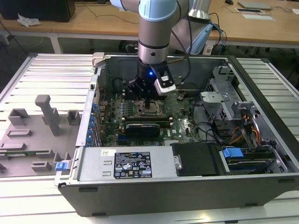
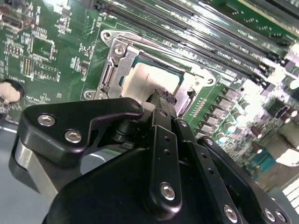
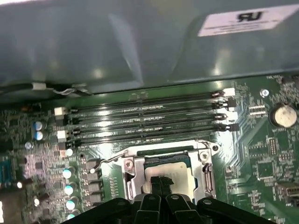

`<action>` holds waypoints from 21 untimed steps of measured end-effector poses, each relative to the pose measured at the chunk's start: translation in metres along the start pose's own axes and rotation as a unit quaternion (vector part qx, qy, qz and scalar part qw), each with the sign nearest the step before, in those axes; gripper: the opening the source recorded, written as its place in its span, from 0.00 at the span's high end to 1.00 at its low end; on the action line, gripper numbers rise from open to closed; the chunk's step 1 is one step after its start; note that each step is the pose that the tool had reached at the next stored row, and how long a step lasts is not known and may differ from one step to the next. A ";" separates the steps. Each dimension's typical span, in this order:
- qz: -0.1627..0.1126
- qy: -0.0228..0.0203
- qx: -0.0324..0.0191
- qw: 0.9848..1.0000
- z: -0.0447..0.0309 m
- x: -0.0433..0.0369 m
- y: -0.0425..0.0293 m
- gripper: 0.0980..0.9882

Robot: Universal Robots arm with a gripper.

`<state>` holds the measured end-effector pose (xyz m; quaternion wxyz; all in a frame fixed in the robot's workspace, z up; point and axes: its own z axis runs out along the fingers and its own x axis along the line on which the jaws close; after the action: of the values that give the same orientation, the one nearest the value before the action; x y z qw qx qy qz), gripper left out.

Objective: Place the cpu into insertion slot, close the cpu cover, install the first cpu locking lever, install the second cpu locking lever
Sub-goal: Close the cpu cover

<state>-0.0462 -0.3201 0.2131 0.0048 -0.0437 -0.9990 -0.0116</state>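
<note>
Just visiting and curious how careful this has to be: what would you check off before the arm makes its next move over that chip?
1. The cpu lies flat inside its silver frame: ok.
2. The cpu cover is down around the cpu: looks ok.
3. The wire locking lever beside the cover is latched: cannot tell.
4. The gripper is centred over the cpu, fingers shut: ok.
5. The fingers actually touch the cpu's top: cannot tell.
6. The memory slots are apart from the gripper: ok.
</note>
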 end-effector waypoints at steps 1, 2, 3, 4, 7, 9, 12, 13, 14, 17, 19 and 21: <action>-0.007 -0.001 0.000 1.000 0.0000 0.0000 0.0000 0.99; -0.013 -0.003 0.000 1.000 0.0001 0.0000 0.0000 0.99; -0.019 -0.004 0.000 1.000 0.0000 0.0000 0.0000 0.99; -0.031 -0.006 0.000 0.999 0.0000 0.0000 0.0000 0.99; -0.059 -0.011 0.000 0.998 0.0000 0.0000 0.0000 0.99; -0.075 -0.013 0.000 0.997 0.0001 0.0000 0.0000 0.99; -0.100 -0.018 -0.001 0.995 0.0002 0.0001 0.0000 0.99; -0.102 -0.019 -0.001 0.995 0.0002 0.0005 -0.0001 0.99; -0.102 -0.019 -0.001 0.995 0.0002 0.0013 -0.0007 0.99; -0.102 -0.021 -0.001 0.995 0.0002 0.0030 -0.0027 0.99; -0.102 -0.022 -0.001 0.995 0.0003 0.0037 -0.0036 0.99; -0.102 -0.022 -0.001 0.995 0.0003 0.0038 -0.0036 0.99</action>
<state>-0.0504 -0.3233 0.2128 -0.0182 0.0582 -0.9981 -0.0116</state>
